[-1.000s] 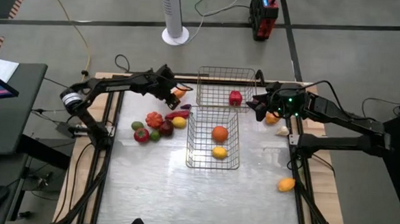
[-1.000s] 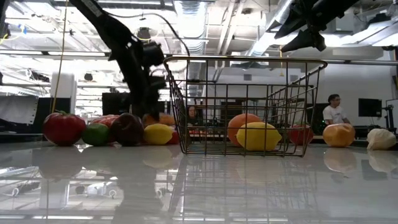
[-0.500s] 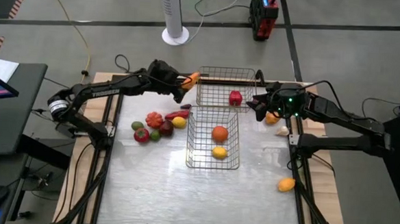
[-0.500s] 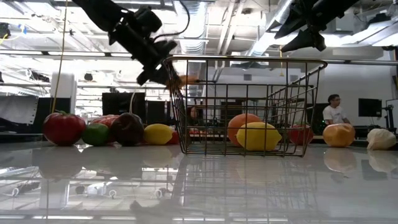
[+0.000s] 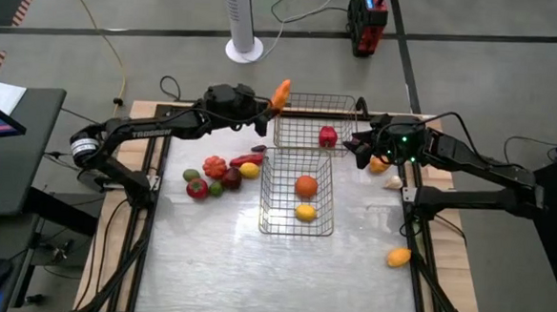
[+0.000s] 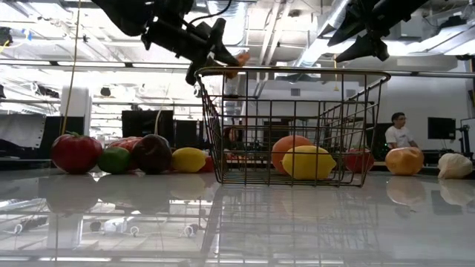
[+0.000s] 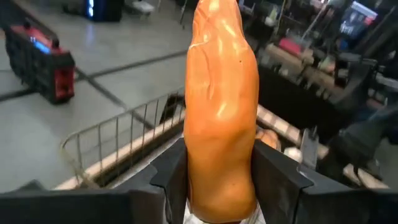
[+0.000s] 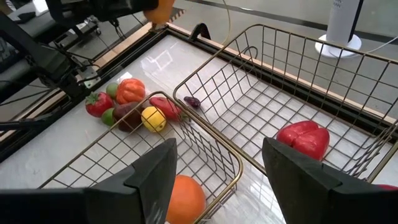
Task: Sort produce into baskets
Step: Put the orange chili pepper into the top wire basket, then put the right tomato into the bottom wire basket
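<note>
We see the left gripper point(image 5: 267, 110) clenched on the carrot point(image 5: 281, 92), raised just beside the far basket point(image 5: 344, 99) at its left rim. In the left wrist view the fingers point(image 7: 278, 172) pinch the carrot's thick lower part, its tapered end sticking out ahead. It looks like smooth, stiff, light plastic (probably slippery along the taper), so we judge the wide end the safest hold. The right gripper point(image 5: 359, 148) hovers at that basket's right side, fingers parted and grasping nothing, above the red pepper point(image 8: 303, 139) lying inside it.
</note>
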`<state>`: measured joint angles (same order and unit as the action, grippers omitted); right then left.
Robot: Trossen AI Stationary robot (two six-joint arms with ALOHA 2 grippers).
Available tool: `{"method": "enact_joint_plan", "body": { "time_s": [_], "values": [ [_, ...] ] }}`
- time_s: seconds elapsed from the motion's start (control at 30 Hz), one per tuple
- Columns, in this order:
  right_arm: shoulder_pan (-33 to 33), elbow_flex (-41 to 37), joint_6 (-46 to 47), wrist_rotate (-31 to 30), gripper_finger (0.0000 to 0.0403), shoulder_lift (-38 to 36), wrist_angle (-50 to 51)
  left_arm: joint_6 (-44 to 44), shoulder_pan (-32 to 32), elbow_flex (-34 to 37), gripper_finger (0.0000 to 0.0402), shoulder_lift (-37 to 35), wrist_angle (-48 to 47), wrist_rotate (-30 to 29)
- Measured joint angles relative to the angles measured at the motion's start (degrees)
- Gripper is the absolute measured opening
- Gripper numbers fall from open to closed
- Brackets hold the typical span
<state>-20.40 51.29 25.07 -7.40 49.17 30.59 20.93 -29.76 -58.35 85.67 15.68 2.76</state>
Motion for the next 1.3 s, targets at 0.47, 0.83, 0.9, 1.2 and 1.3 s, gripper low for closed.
{"method": "enact_joint_plan", "body": {
  "time_s": [0.47,0.83,0.9,1.2,1.3],
  "values": [
    [0.1,0.0,0.4,0.0,0.0265,-0.1,-0.3,-0.6,-0.2,-5.6,0.0141,13.4,4.5,-2.1],
    [0.0,0.0,0.4,0.0,0.0265,-0.1,0.6,-3.2,-0.2,-12.7,0.0250,16.6,-2.4,2.9],
    [0.0,0.0,0.4,0.0,0.0265,-0.1,1.9,-3.7,-0.2,-13.3,0.0266,16.6,-3.0,3.9],
    [-5.5,3.1,-4.2,-1.7,0.0265,5.6,17.9,-2.9,-0.2,-17.1,0.0279,13.5,-9.6,7.3],
    [-9.9,3.0,-9.2,-1.5,0.0265,8.6,20.2,-5.1,0.0,-17.1,0.0279,10.9,-12.5,5.0]
  ]
}}
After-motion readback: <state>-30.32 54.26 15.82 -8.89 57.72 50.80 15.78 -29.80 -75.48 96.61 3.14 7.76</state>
